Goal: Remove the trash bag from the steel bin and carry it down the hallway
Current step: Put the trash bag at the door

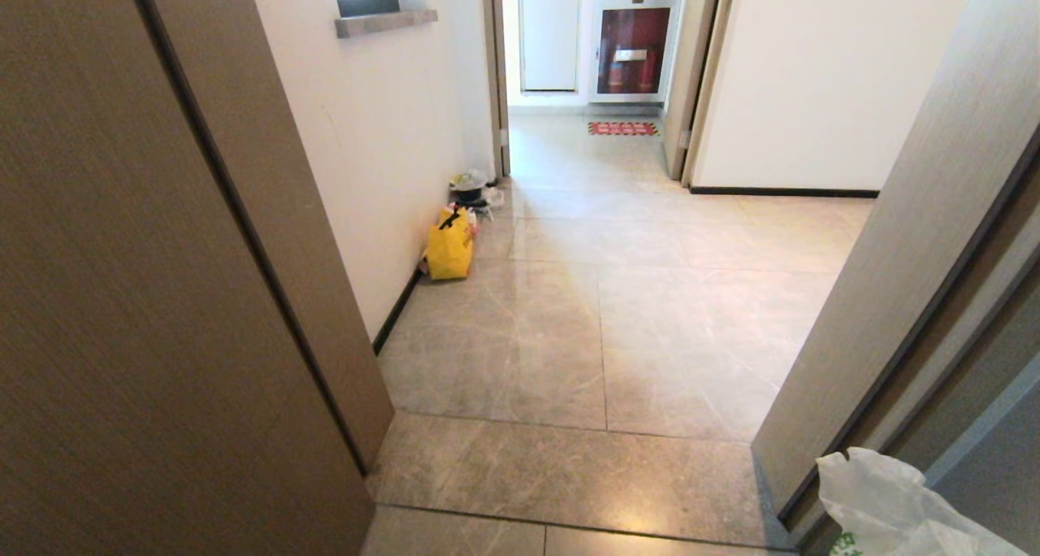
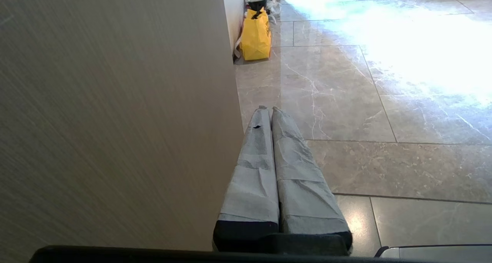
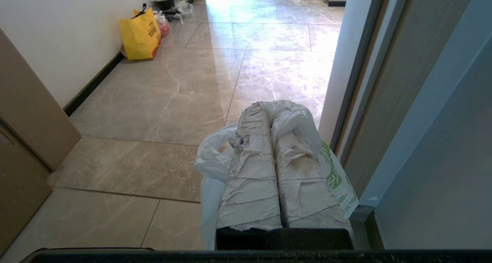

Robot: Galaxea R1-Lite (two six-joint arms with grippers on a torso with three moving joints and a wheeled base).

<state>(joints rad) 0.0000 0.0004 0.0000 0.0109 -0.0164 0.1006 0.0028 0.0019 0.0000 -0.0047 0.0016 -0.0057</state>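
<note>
The trash bag (image 3: 213,160), thin white plastic with green print, hangs from my right gripper (image 3: 271,110), which is shut on its bunched handle; the plastic wraps over the taped fingertips. In the head view only the bag's top (image 1: 886,503) shows, at the lower right by the door frame. My left gripper (image 2: 269,110) is shut with nothing in it, close beside a brown door panel (image 2: 115,120). Ahead stretches the hallway (image 1: 601,296), with glossy grey-beige tiles and white walls. The steel bin is out of view.
Brown door frames stand close on both sides, left (image 1: 162,296) and right (image 1: 918,255). A yellow bag (image 1: 449,247) and a dark bin (image 1: 470,188) with rubbish sit against the left wall. At the far end, a red mat (image 1: 622,128) lies beyond a doorway.
</note>
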